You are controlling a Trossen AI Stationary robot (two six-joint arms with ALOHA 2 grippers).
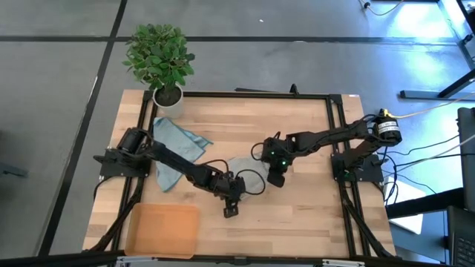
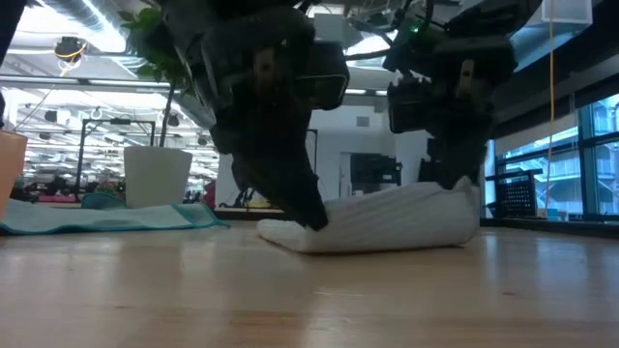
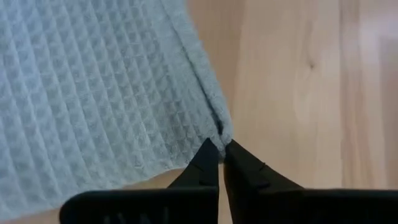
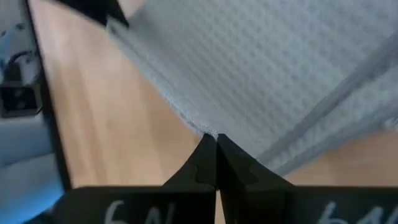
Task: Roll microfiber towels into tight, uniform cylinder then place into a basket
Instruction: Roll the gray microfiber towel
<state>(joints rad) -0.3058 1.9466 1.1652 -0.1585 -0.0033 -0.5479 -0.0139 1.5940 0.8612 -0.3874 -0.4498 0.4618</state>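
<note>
I am pinching the pale grey-green towel point(image 1: 249, 172) with both grippers at the middle of the table point(image 1: 297, 208). My left gripper point(image 3: 222, 148) is pressed together on one edge of the cloth; its wrist view shows the waffle weave bunched right at my fingertips point(image 3: 208, 155), a detail the overhead camera is losing under my arm. My right gripper point(image 4: 216, 138) is likewise closed on a folded hem, and only its wrist view is revealing the layered edges running away from my tips.

From above, the towel is lying between my two grippers, my left gripper point(image 1: 230, 185) on its near-left side and my right gripper point(image 1: 276, 169) at its right end. The level view is adding what the overhead cannot: the cloth is sitting as a low, humped bundle point(image 2: 387, 222), higher at my right gripper's end point(image 2: 459, 179), though I cannot quite tell whether it is rolled or merely folded.

Behind my left arm the light blue-teal towel point(image 1: 177, 148) is lying spread and rumpled, well apart from my grippers, near the white plant pot point(image 1: 168, 96). The basket point(image 1: 163, 228) is sitting toward the front-left corner, beyond my left gripper.
</note>
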